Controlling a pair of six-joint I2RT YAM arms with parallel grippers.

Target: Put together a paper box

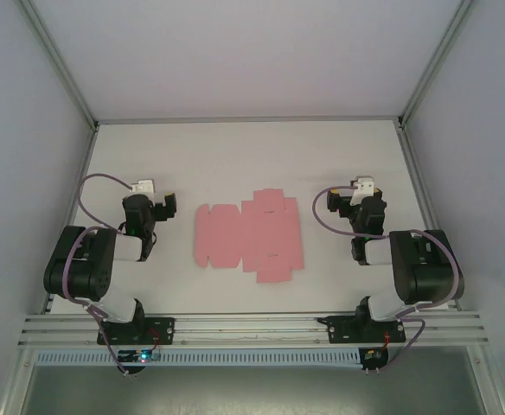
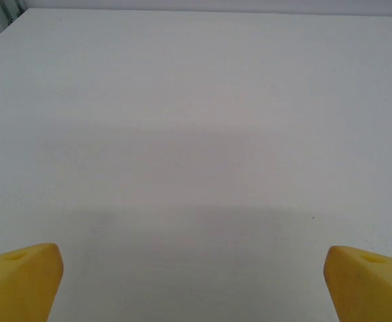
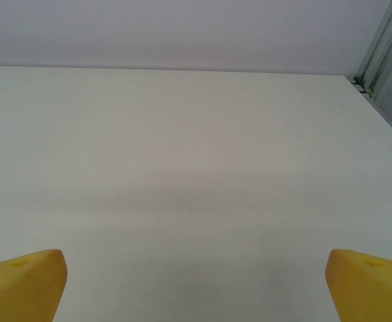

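The paper box point(image 1: 249, 235) lies as a flat pink die-cut sheet with flaps and creases in the middle of the white table point(image 1: 235, 156), between the two arms. My left gripper point(image 1: 151, 206) rests folded back to the left of the sheet, apart from it. To the sheet's right my right gripper point(image 1: 356, 204) sits the same way, also apart. In the left wrist view the yellow fingertips point(image 2: 21, 282) stand far apart over bare table, so that gripper point(image 2: 194, 285) is open and holds nothing. The right wrist view shows its yellow fingertips point(image 3: 23, 285) just as wide, the gripper point(image 3: 196, 287) open and holding nothing.
White walls with metal posts point(image 1: 58, 60) close in the table on the left, back and right. A slotted metal rail point(image 1: 252, 327) carrying both arm bases runs along the near edge. The right wrist view catches the back right corner post point(image 3: 384, 47).
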